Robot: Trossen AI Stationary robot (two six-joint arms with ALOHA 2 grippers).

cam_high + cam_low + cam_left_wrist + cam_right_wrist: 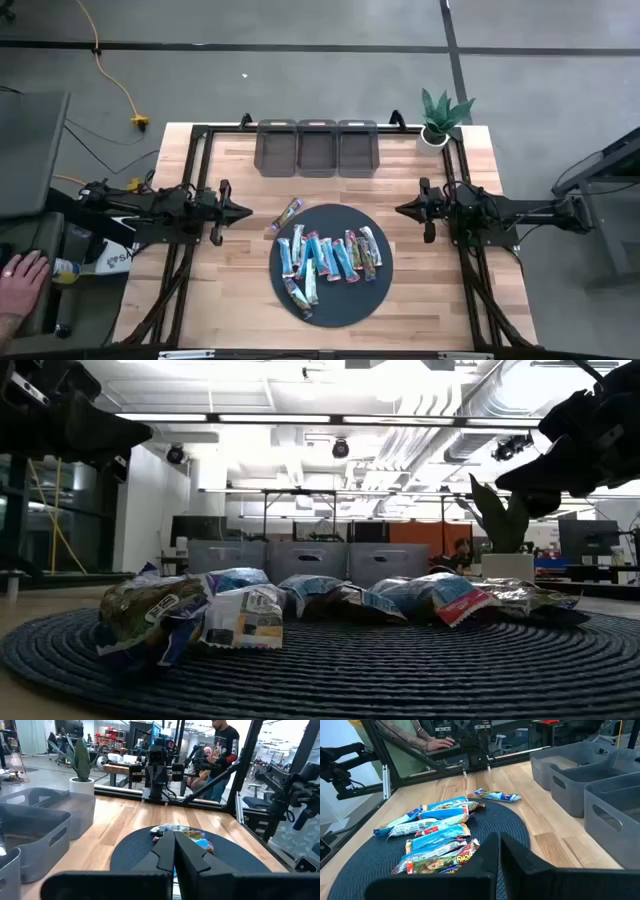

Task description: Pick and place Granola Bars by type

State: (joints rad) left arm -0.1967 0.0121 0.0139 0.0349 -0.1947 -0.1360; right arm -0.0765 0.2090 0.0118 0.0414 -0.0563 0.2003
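Presently, the Granola Bars lie in a loose heap on a round dark mat near the middle of the bench, toward its front edge. Most wrappers are light blue, with some red and some greenish ones among them. One bar lies apart, on bare wood just off the mat's rear left rim.

Three grey bins stand side by side along the rear edge of the bench. A potted plant sits at the rear right corner.

Left gripper hangs off the mat's left side, pointing toward it, its fingers pressed together and grasping nothing. Right gripper hangs off the mat's right side, facing the left one, likewise clenched with nothing between its fingers. Neither touches a bar.

A person's hand rests on equipment beyond the left edge of the bench.
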